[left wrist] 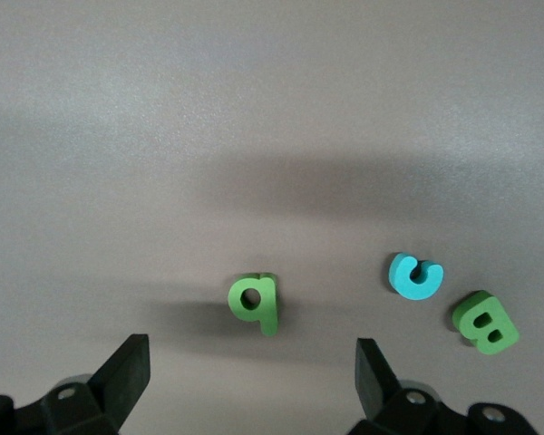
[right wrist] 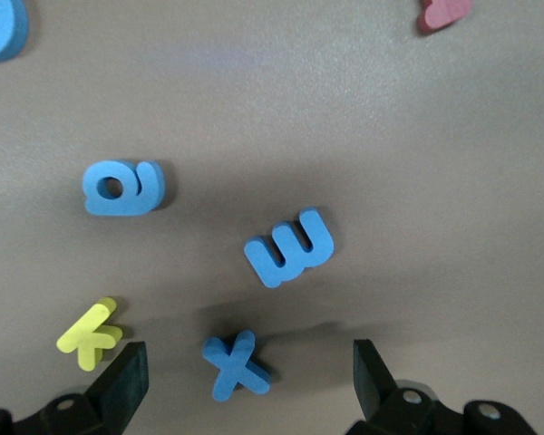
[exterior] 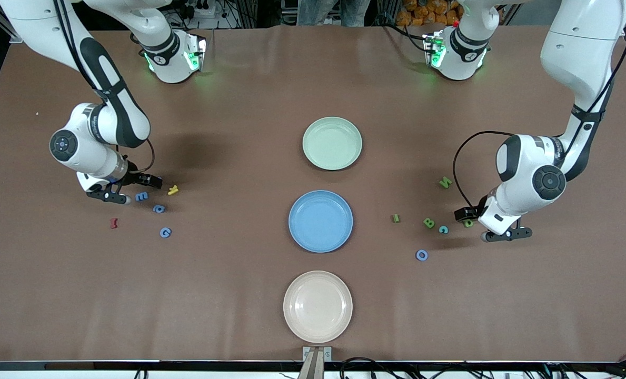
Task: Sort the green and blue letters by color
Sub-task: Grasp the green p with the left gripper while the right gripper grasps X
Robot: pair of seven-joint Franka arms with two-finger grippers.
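Note:
My right gripper hangs open, low over a blue X that lies between its fingers, untouched. Close by lie a blue m, a blue a and a blue G. My left gripper is open just above a green q. Beside it lie a cyan c, a green B, a green I, a green N and a blue O.
Three plates stand in a row down the table's middle: pale green, blue, and beige nearest the front camera. A yellow letter and a dark red letter lie among the blue ones.

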